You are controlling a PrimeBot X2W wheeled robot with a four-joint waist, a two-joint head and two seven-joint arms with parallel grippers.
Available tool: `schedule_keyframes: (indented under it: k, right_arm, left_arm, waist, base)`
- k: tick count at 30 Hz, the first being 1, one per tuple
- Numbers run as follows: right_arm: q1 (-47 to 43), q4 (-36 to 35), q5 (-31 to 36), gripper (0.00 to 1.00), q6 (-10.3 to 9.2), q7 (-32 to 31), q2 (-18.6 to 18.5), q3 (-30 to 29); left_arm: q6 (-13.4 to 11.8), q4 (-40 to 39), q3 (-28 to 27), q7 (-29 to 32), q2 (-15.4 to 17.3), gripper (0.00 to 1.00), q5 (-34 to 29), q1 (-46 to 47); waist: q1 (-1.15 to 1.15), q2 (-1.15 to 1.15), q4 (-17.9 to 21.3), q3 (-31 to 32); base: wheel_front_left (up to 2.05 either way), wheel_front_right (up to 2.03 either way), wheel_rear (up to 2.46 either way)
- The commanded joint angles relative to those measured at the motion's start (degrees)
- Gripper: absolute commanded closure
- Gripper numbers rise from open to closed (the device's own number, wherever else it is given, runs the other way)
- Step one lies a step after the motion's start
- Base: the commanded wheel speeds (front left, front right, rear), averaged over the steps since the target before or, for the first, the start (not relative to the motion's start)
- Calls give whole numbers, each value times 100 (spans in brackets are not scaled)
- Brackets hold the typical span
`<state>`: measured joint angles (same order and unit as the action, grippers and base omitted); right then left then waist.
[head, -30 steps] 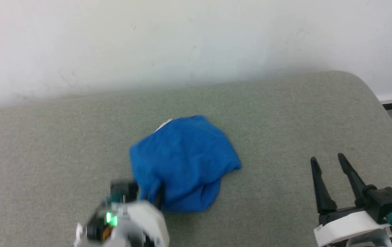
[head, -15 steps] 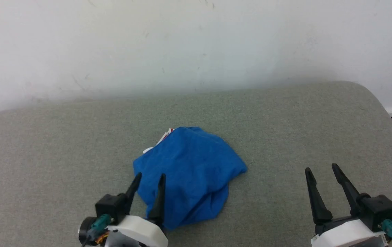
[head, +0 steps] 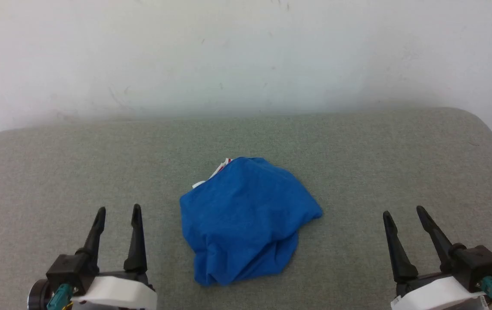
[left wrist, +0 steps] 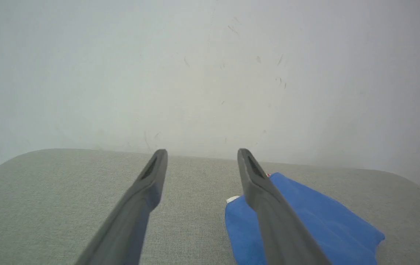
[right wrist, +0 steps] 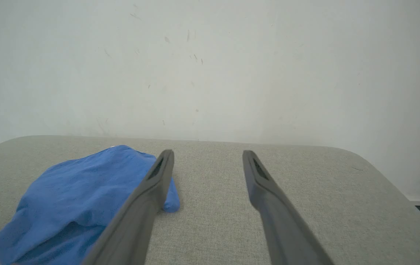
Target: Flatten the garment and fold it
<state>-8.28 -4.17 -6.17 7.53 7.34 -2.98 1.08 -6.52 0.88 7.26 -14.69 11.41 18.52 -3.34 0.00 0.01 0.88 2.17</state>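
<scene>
Between parted claws, left (head: pixel 118 209) and right (head: pixel 402 212): crumpled garment (head: pixel 246 219), untouched.

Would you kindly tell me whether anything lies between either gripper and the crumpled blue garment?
Nothing visible does: bare padded surface lies between the garment and the open left gripper and right gripper alike.

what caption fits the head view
Crumpled blue garment on the grey cushion, left gripper and right gripper open beside it.

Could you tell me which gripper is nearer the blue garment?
Left. The left gripper is just left of the garment; the right gripper stands farther off, to its right.
</scene>
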Motion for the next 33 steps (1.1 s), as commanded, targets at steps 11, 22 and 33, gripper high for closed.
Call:
schedule_keyframes:
  k: [11, 22, 33]
  right_arm:
    - [452, 823, -654, 0, -4, -625, 11, -4]
    - [2817, 3129, -1169, 0, -4, -2362, -241, 414]
    - [4381, 5039, -1601, 0, -4, -3629, -620, 1199]
  left_arm:
    - [115, -138, -54, -30, 66, 0, -148, -180]
    - [340, -73, 154, -30, -243, 0, -330, 419]
    - [672, 163, 280, -30, -581, 0, -441, 872]
  waist:
    - [0, -1, -224, -248]
    - [0, -1, -831, -805]
    - [0, -1, -1332, -1090]
  base:
    - [0, 0, 0]
    - [0, 0, 0]
    - [0, 0, 0]
